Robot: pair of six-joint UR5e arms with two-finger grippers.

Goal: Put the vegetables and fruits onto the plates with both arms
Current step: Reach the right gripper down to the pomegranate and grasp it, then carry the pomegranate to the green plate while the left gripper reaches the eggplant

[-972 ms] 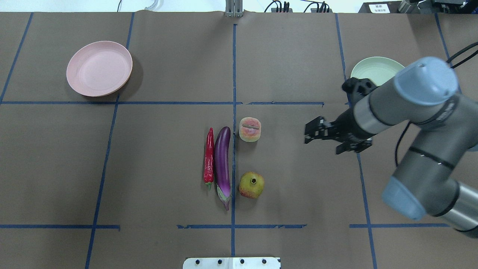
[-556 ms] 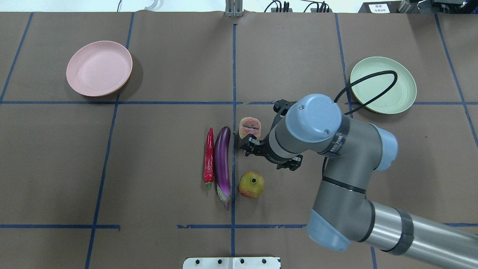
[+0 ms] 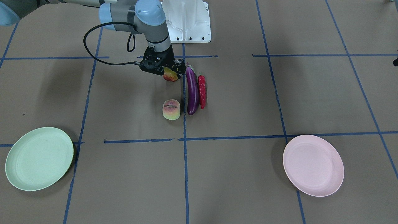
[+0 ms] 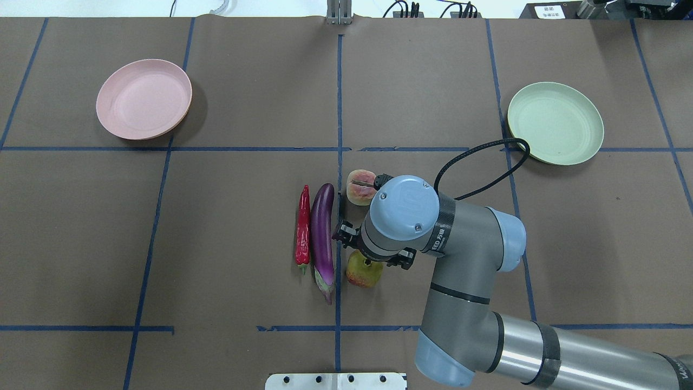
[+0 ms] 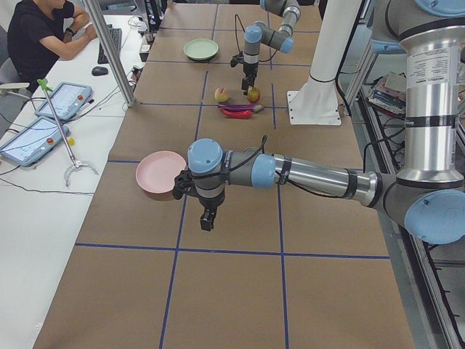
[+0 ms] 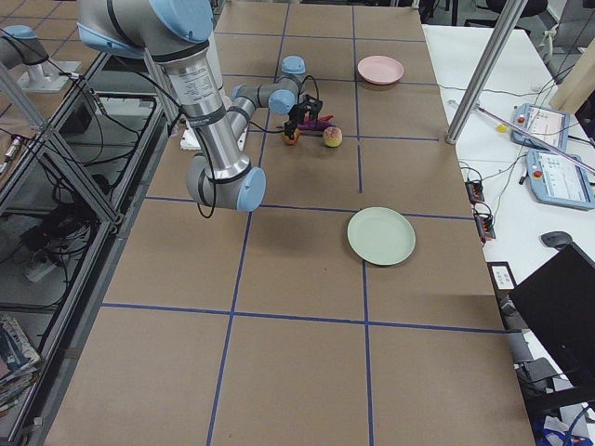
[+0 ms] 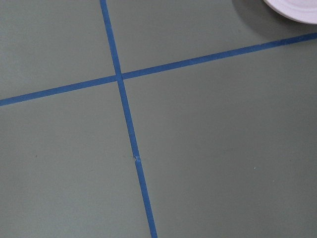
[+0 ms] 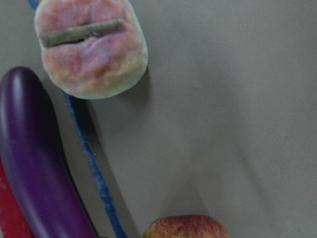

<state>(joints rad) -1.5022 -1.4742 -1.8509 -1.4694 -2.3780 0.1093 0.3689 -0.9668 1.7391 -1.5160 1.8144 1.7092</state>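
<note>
- My right arm [image 4: 476,244] reaches to the table's centre; its gripper [image 3: 169,70] hangs spread just over the pomegranate [image 4: 364,275].
- Left gripper [image 5: 207,218] hangs near the pink plate [image 4: 143,98], far left; spread or pressed together, I cannot tell.
- Mint plate [image 4: 555,123]: far right.
- Eggplant [image 4: 322,233], chili pepper [image 4: 302,227] and peach [image 4: 358,187] lie at the centre.

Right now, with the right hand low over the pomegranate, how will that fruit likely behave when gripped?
The pomegranate is round and smooth-looking, so it would probably roll or slip if squeezed off-centre. It looks firm, likely keeping its shape. The eggplant lies close beside it, so a roll that way would probably stop short.
</note>
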